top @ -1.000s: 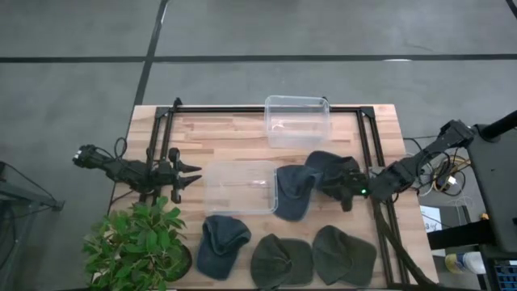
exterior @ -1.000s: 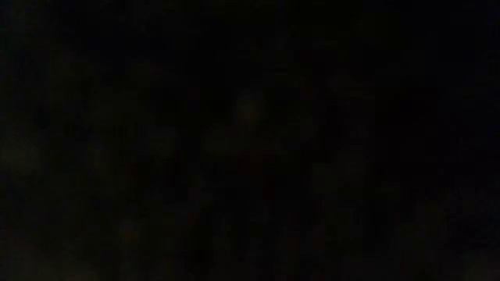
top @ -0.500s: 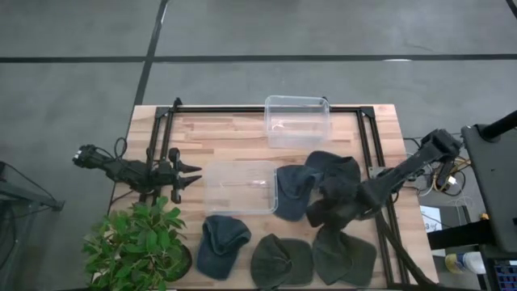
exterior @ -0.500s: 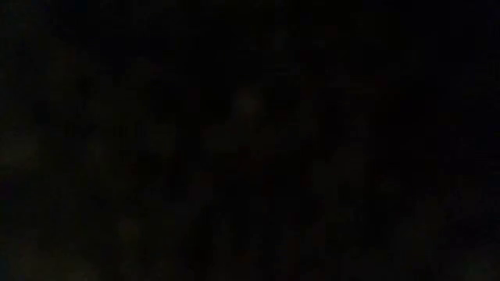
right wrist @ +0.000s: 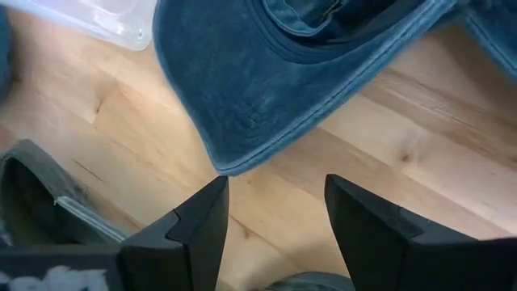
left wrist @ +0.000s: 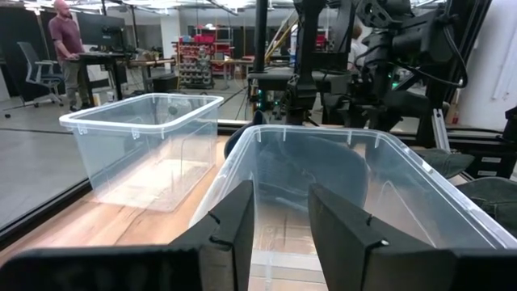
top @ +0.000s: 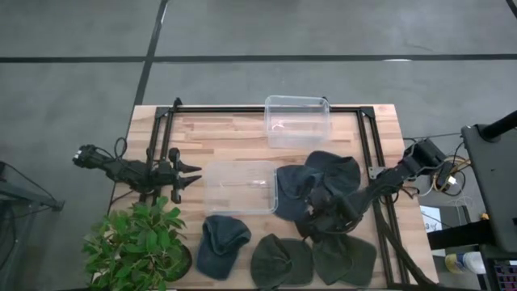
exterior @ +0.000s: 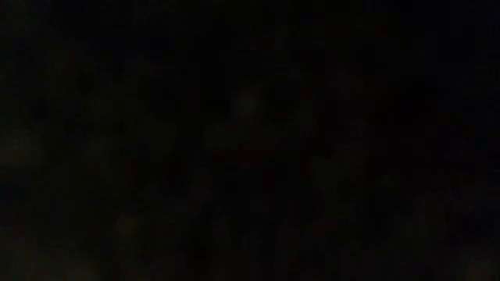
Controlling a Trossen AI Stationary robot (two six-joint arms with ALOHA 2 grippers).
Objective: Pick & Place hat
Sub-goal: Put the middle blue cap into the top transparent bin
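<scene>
Several hats lie flat on the wooden table: a blue hat [top: 292, 190] [right wrist: 266, 89] by the middle, a second blue one [top: 333, 168] beside it, a third [top: 220, 242] near the front, and two olive hats [top: 279, 260] [top: 346, 257]. My right gripper [top: 310, 225] [right wrist: 275, 190] is open, hovering over bare wood just past the middle blue hat's brim, with an olive hat [right wrist: 32, 202] beside it. My left gripper [top: 191, 174] [left wrist: 281, 202] waits open at the table's left, facing a clear bin [top: 240, 187] [left wrist: 323, 170]. The low view is dark.
A second clear bin [top: 298, 120] [left wrist: 141, 137] stands at the far edge. A potted plant [top: 137, 246] fills the near left corner. A black frame [top: 266, 109] runs around the table. A person [left wrist: 69, 40] stands in the room beyond.
My right gripper has moved from above the blue hats toward the table's near edge and left, reaching the gap between the middle blue hat and the olive hats. The hats have stayed where they were.
</scene>
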